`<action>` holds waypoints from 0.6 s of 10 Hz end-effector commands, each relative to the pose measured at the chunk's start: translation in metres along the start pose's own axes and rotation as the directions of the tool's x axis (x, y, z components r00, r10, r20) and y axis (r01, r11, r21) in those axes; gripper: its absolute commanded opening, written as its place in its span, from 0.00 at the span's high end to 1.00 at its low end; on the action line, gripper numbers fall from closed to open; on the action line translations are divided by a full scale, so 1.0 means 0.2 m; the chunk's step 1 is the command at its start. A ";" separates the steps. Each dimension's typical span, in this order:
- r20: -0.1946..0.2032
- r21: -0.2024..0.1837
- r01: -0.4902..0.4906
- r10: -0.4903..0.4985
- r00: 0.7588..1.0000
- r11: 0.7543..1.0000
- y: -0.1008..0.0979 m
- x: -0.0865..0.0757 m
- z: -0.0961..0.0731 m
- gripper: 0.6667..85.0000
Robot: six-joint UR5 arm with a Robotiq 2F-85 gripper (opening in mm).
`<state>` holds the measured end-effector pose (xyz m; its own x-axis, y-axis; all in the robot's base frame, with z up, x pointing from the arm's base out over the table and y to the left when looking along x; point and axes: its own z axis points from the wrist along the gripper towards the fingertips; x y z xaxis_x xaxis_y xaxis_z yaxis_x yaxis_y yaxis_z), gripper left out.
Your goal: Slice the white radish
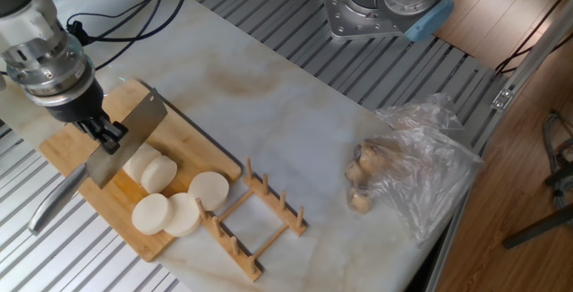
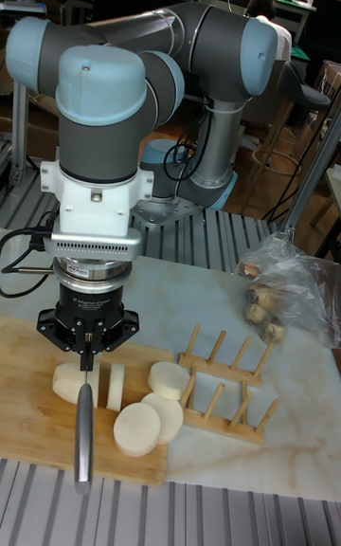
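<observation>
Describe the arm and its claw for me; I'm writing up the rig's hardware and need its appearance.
The arm is built of thick dark grey tubes joined by rounded light blue caps. Its wrist ends in a white collar above a silver ribbed ring, then a compact black claw with short dark fingers. Black cables trail over the table behind it. The silver base carries a light blue part.
</observation>
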<state>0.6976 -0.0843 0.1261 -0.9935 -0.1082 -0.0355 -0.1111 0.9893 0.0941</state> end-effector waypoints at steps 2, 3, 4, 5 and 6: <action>0.019 -0.021 -0.002 0.002 1.000 1.000 0.01 -0.02 0.02 0.99; 0.021 -0.022 0.000 0.001 1.000 1.000 0.01 -0.02 0.02 0.99; 0.022 -0.022 0.001 -0.001 1.000 1.000 0.01 -0.02 0.02 0.99; 0.024 -0.025 0.003 -0.002 1.000 1.000 0.02 -0.03 0.02 0.99; 0.027 -0.025 0.003 -0.002 1.000 1.000 0.01 -0.03 0.03 0.99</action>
<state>0.7009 -0.0825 0.1211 -0.9926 -0.1101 -0.0504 -0.1148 0.9879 0.1047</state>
